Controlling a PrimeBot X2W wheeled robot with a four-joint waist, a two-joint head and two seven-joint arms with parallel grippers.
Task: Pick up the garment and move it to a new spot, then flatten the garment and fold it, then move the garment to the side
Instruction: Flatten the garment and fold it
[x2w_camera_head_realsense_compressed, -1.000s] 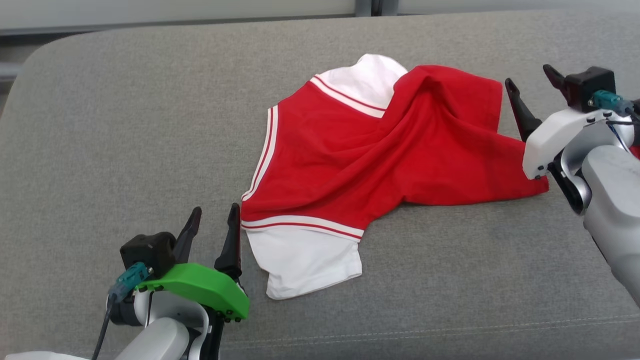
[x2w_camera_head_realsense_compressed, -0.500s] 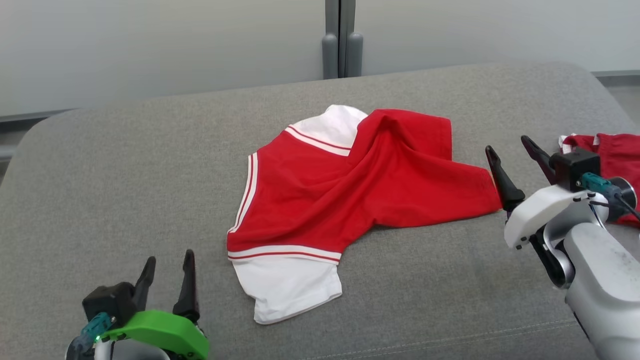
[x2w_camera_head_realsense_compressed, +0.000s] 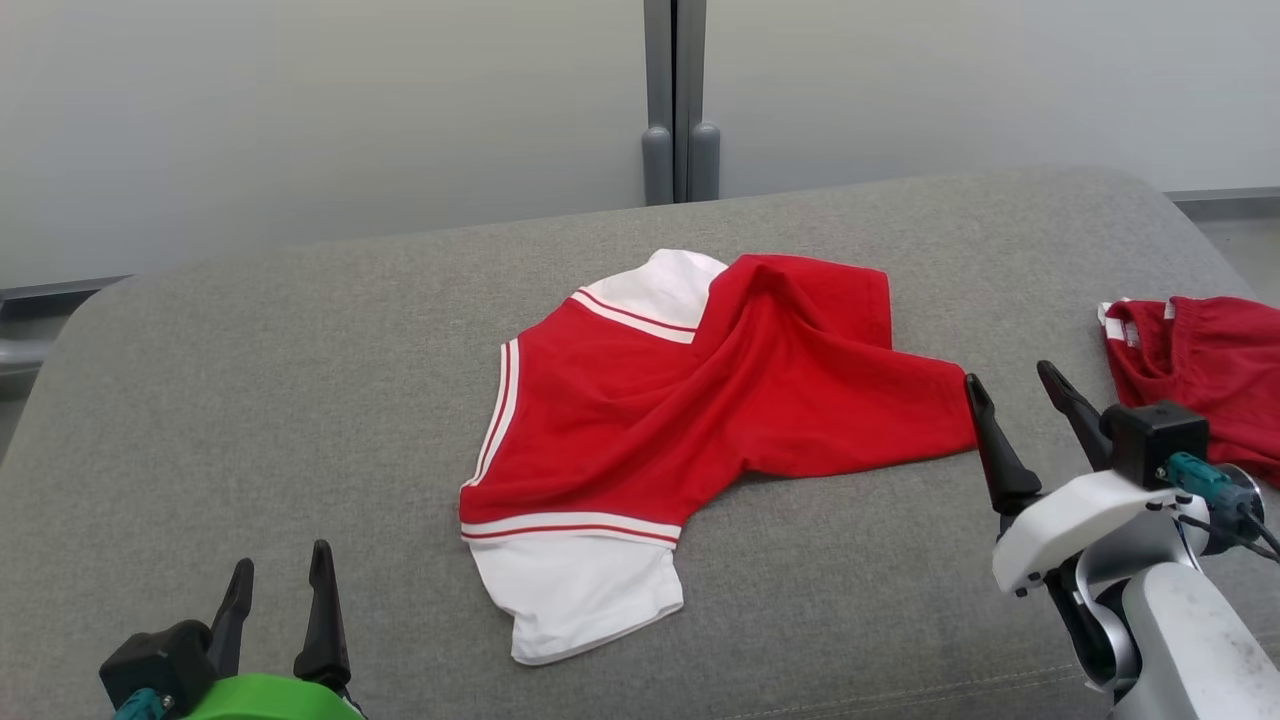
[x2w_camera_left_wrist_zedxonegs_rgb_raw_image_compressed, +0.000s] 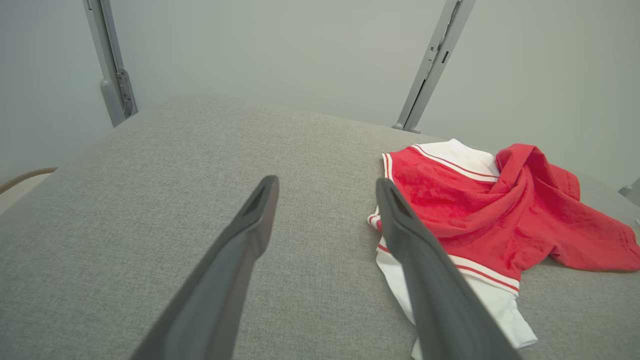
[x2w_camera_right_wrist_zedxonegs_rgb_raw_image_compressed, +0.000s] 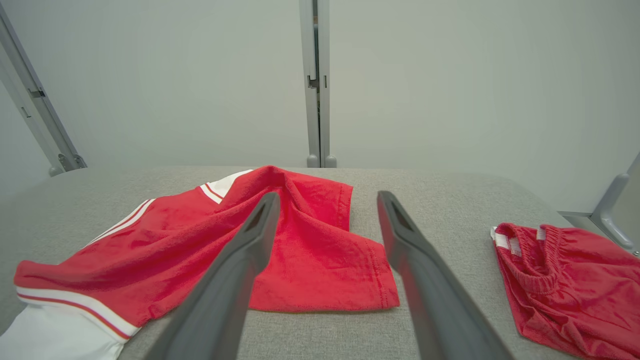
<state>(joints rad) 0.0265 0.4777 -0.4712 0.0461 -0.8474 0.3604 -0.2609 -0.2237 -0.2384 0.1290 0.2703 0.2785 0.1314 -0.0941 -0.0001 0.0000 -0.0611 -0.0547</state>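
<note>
The left gripper (x2w_camera_head_realsense_compressed: 280, 560) sits low, its two fingers apart and holding nothing. The right gripper (x2w_camera_head_realsense_compressed: 1008, 376) has its fingers spread too, empty.

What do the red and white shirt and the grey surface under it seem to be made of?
Red and white shirt: soft knit fabric, likely cotton, matte; it creases and drapes. Grey surface: woven upholstery cloth, matte, with visible weave.

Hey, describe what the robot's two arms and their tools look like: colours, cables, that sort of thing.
Both tools have two long, dark, tapering fingers. The left tool sits on a bright green wrist cover. The right tool has a white wrist cover, a black block, a teal connector with thin black cables, and a pale grey forearm.
</note>
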